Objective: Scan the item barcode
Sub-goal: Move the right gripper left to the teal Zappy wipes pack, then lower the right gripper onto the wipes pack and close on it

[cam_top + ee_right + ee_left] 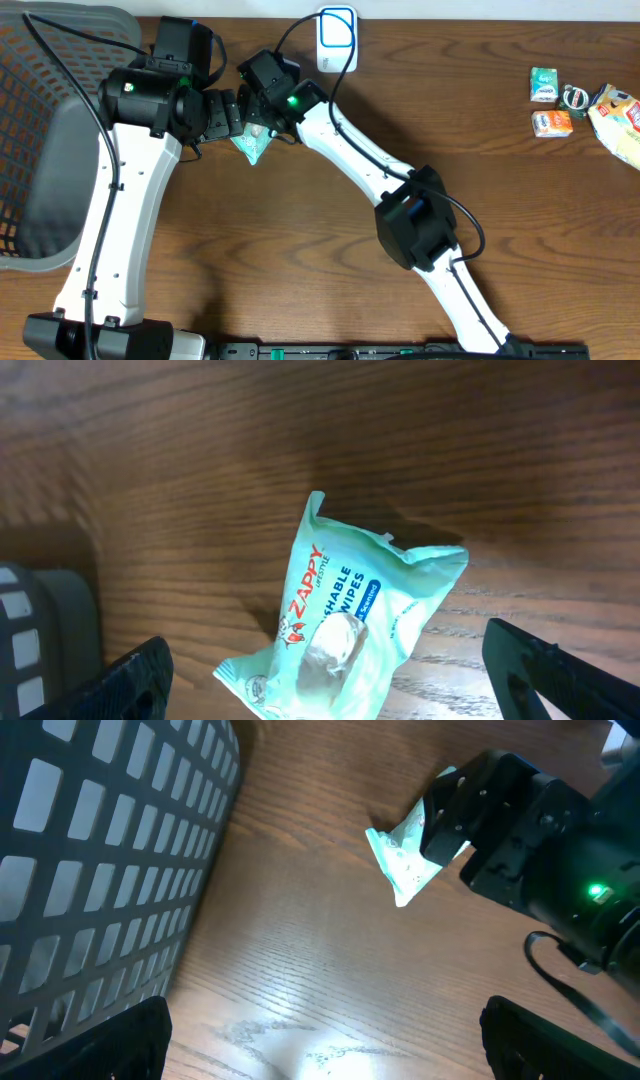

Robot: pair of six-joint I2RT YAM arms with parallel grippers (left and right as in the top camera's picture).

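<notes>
While the wipes pack lies loose on the table, neither gripper has hold of it.
It rests label side up directly under the right gripper, between fingers that stand wide apart and clear of both its edges. The left gripper, just as wide and empty, has the pack ahead of its fingertips, close to the other wrist. No barcode shows on the upturned face, so it is probably underneath. A pinch on one crimped end could then let the soft pouch fold, swing or slip while it is turned toward the scanner beyond the right gripper. With both wrists crowded over one small pack, a careless reach could knock them together or shove the pack toward the basket beside the left gripper.
</notes>
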